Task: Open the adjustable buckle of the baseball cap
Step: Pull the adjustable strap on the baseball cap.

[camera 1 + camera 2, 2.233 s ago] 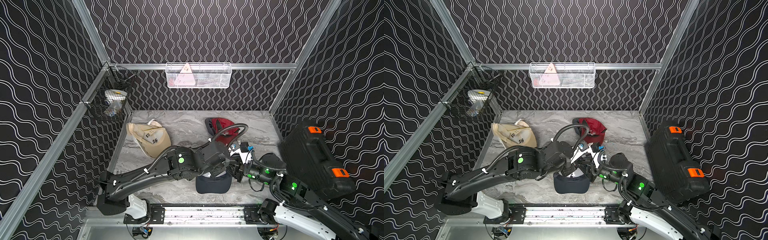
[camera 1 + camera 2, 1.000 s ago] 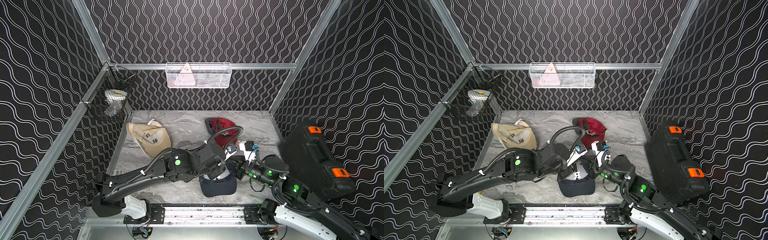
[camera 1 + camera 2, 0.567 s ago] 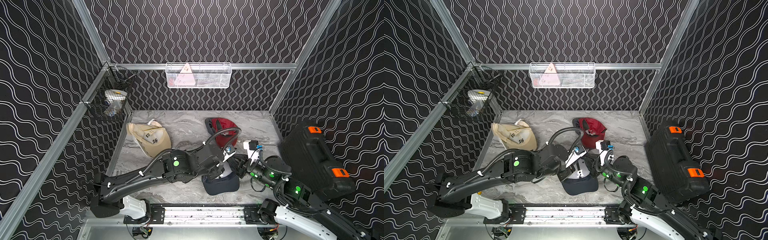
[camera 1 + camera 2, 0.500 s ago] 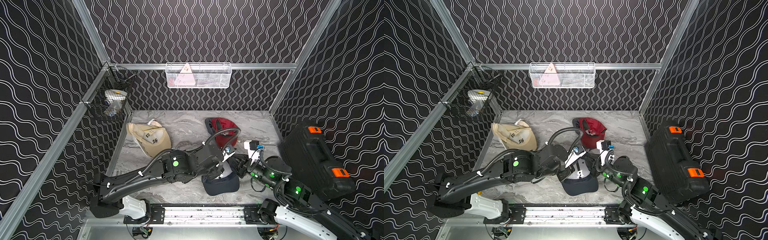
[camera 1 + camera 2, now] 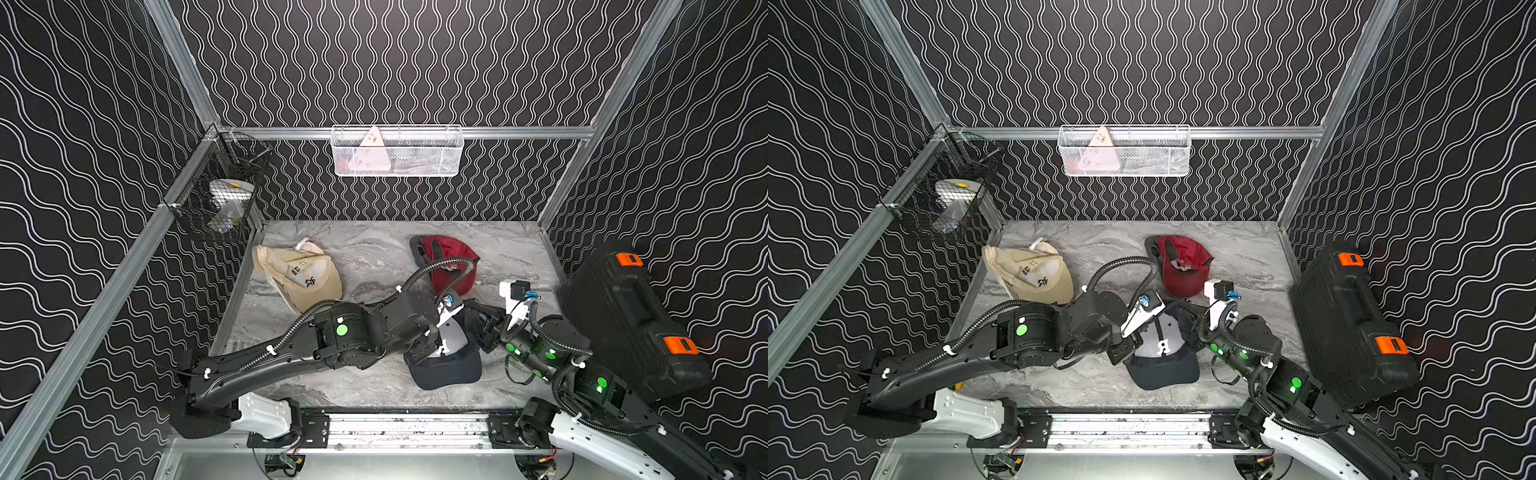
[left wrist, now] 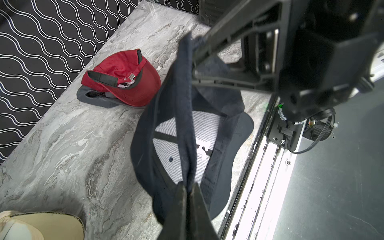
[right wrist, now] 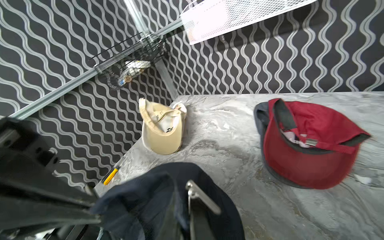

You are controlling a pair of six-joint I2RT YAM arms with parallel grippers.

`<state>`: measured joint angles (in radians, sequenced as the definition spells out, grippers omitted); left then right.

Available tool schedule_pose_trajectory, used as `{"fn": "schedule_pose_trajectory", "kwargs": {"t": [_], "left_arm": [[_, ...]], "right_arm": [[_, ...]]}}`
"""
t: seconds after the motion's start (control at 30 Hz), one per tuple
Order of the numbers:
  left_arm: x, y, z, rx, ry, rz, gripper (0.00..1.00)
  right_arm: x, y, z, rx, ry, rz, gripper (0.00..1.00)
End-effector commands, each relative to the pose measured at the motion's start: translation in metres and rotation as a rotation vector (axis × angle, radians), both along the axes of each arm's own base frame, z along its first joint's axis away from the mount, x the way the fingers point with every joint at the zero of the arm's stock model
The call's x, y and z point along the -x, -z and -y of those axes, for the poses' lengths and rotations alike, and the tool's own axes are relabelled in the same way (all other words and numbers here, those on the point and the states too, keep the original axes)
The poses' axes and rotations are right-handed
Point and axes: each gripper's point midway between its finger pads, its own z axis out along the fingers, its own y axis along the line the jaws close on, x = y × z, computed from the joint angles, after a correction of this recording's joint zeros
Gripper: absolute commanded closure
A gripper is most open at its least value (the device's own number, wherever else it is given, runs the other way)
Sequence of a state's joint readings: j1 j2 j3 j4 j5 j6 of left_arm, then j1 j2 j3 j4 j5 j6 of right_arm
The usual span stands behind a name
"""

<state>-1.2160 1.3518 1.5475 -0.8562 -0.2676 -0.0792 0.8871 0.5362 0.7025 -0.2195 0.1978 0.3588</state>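
Pinching navy cap strap at both ends: left gripper clamped shut, right gripper likewise.

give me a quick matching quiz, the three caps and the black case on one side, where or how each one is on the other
1 navy cap
2 red cap
3 beige cap
4 black case

a below the black wire basket
b has orange latches
c pinched in the left gripper
d lying free right behind the held cap

Pairs: 1-c, 2-d, 3-a, 4-b
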Motion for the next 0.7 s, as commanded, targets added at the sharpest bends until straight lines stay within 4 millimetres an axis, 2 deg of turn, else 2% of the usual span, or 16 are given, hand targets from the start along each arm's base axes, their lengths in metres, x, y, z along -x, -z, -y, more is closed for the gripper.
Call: {"fn": "schedule_pose_trajectory", "kwargs": {"t": [0.0, 0.2, 0.4, 0.67], "left_arm": [[-0.001, -0.003, -0.006, 0.007, -0.025, 0.004, 1.00], [-0.005, -0.013, -0.013, 0.023, -0.046, 0.040, 1.00], [-0.011, -0.017, -0.008, 0.024, -0.052, 0.061, 1.00], [-0.036, -0.015, -0.012, 0.062, -0.090, 0.036, 1.00]], "right_arm": [[-0.006, -0.001, 0.009, -0.017, 0.062, 0.001, 1.00], [-0.005, 0.012, 0.001, 0.015, 0.032, -0.034, 1.00], [-0.003, 0.031, -0.008, 0.060, -0.010, -0.084, 0.99], [-0.001, 0.048, -0.011, 0.110, -0.030, -0.127, 0.84]]}}
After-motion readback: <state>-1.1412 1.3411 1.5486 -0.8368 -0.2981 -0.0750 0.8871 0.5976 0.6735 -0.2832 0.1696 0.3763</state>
